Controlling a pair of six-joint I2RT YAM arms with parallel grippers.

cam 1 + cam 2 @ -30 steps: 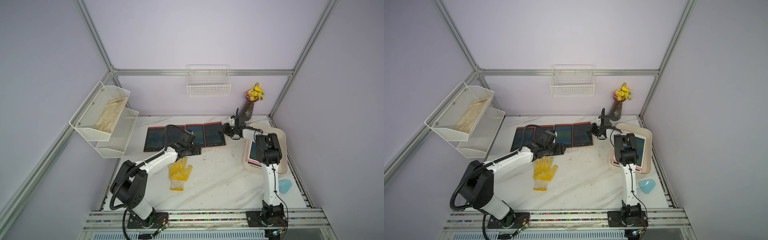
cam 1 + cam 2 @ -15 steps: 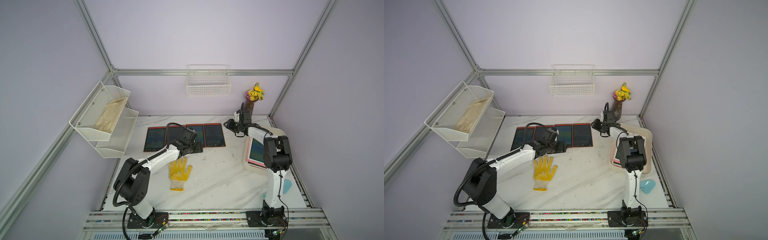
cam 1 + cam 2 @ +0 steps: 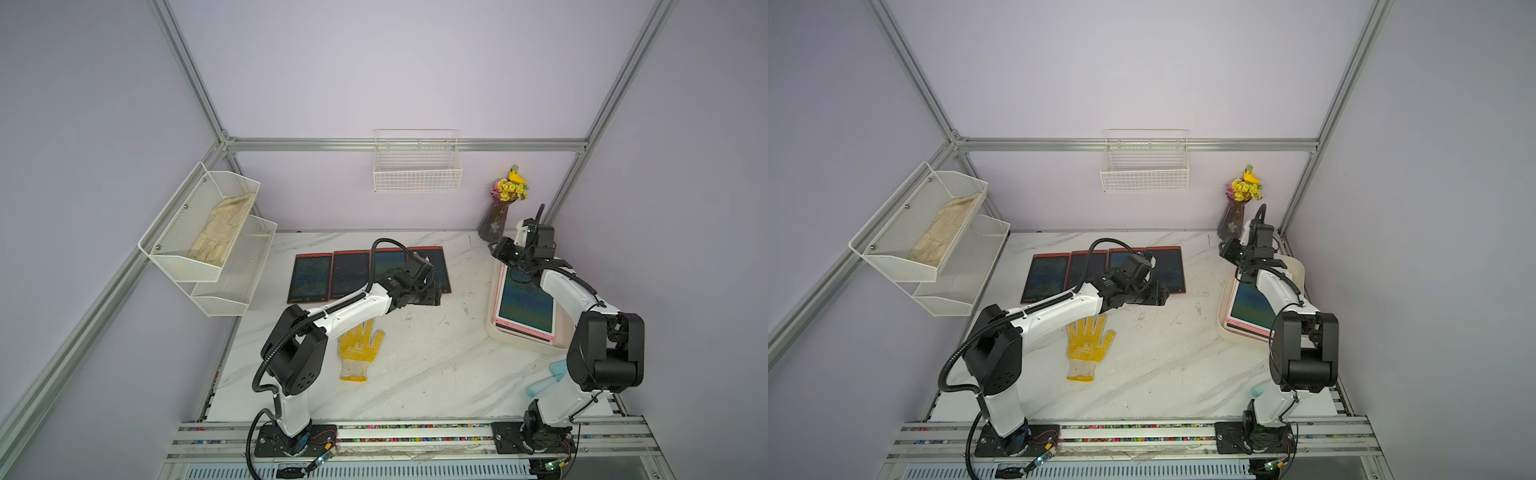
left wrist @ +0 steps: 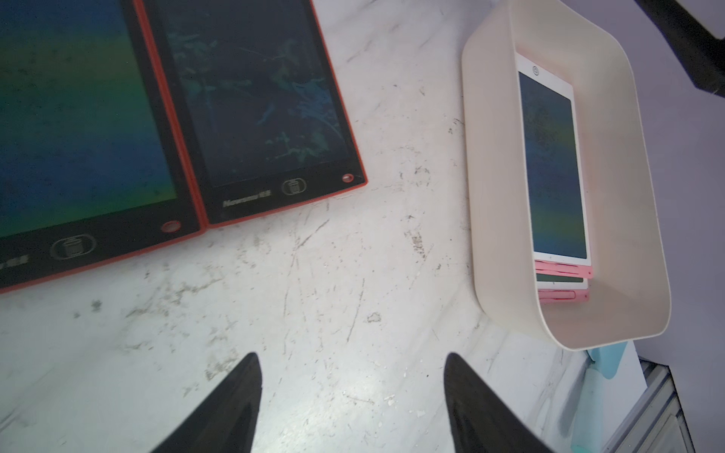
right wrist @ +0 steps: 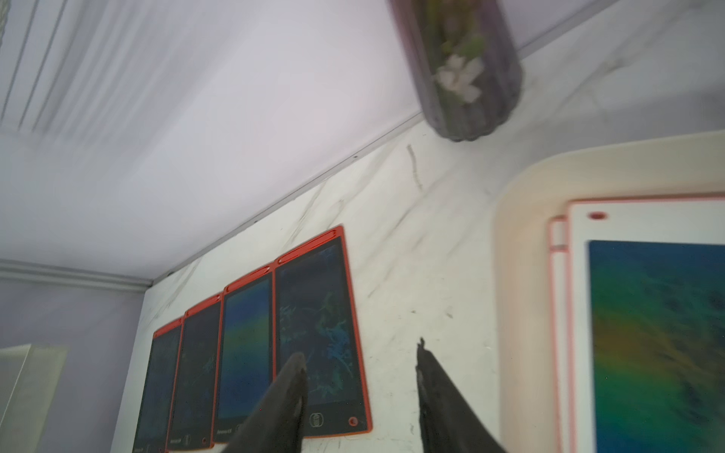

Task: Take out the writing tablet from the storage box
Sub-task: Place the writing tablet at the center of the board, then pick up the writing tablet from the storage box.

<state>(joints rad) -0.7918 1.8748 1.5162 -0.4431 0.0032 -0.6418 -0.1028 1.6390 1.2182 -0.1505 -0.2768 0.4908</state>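
Shallow cream-white storage box (image 4: pixel 494 176), rounded corners, far end just beside right pincer (image 5: pixel 360 353), white-and-pink writing tablet (image 4: pixel 553 168) lying face-up on top inside

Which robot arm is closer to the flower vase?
Right. The right gripper hangs just in front of the flower vase. The left gripper is much farther away, over the table beside the red tablets.

The storage box (image 3: pixel 515 343) holds stacked tablets (image 3: pixel 524 301), right of the tablet row (image 3: pixel 349 276)
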